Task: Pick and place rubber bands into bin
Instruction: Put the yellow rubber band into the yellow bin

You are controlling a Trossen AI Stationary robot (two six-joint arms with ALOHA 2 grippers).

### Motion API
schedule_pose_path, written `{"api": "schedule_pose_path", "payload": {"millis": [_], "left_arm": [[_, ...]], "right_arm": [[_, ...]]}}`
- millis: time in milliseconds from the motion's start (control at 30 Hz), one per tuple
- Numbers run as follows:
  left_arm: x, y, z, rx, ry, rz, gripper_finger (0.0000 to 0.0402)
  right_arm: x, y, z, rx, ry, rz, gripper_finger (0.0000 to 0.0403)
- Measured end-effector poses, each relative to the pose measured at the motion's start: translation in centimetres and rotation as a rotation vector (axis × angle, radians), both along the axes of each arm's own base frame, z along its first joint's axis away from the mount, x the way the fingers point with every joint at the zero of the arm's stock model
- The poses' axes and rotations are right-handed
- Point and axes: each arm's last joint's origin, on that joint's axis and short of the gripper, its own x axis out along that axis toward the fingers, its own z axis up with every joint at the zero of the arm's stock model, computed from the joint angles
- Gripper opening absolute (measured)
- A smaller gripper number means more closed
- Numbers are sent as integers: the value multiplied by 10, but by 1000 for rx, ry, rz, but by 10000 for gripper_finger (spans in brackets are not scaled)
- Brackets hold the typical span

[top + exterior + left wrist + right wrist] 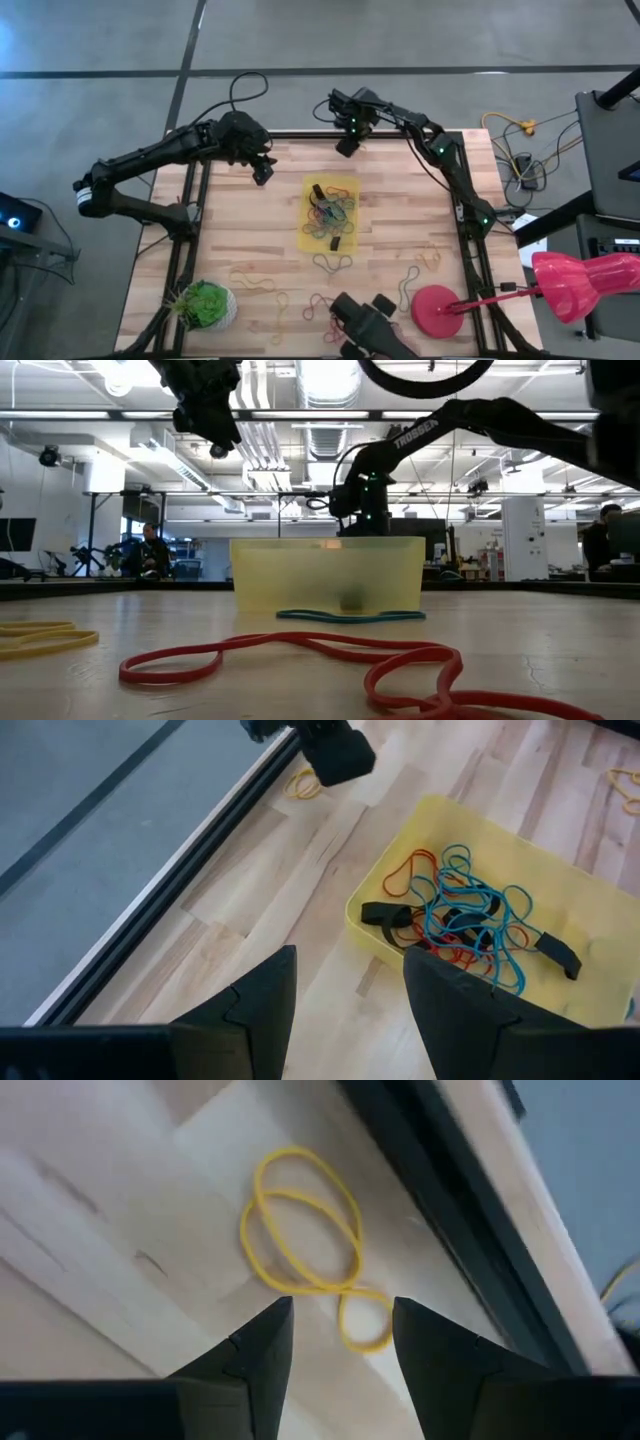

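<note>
High: straight down over the table (pixel 250 230).
Low: table height, level.
Wrists: close, past each pincer.
Shared: bin (pixel 331 215), high/low/left wrist.

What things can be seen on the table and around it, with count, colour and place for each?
bin: one, translucent yellow, table centre, holding a tangle of blue, red and green bands plus small dark blocks.
rubber bands: many loose loops, yellow, red and dark, mostly on the wood on the plant's side of the bin; one yellow lies by the far table edge.
plant ball: one, green, near left corner.
red disc: one, near right corner.
people: two, far in the room.
left hand: open, raised beside the bin.
right hand: open, over the yellow band at the far edge.
</note>
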Motion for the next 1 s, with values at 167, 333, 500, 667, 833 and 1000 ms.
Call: {"api": "schedule_pose_path", "payload": {"millis": [167, 333, 500, 667, 833, 1000], "left_arm": [[0, 0, 0, -1, 0, 1, 170], [0, 0, 0, -1, 0, 1, 170], [0, 0, 0, -1, 0, 1, 170], [0, 0, 0, -2, 0, 2, 170], [0, 0, 0, -2, 0, 2, 170], [0, 0, 0, -3, 0, 3, 170]], "right_arm": [[3, -2, -1, -21, -8, 218, 160], [4, -5, -1, -44, -17, 382, 160], [2, -9, -1, -16, -67, 383, 159], [3, -3, -8, 55, -109, 401, 159], [-2, 1, -23, 99, -73, 415, 159], [-6, 2, -28, 107, -58, 411, 159]]}}
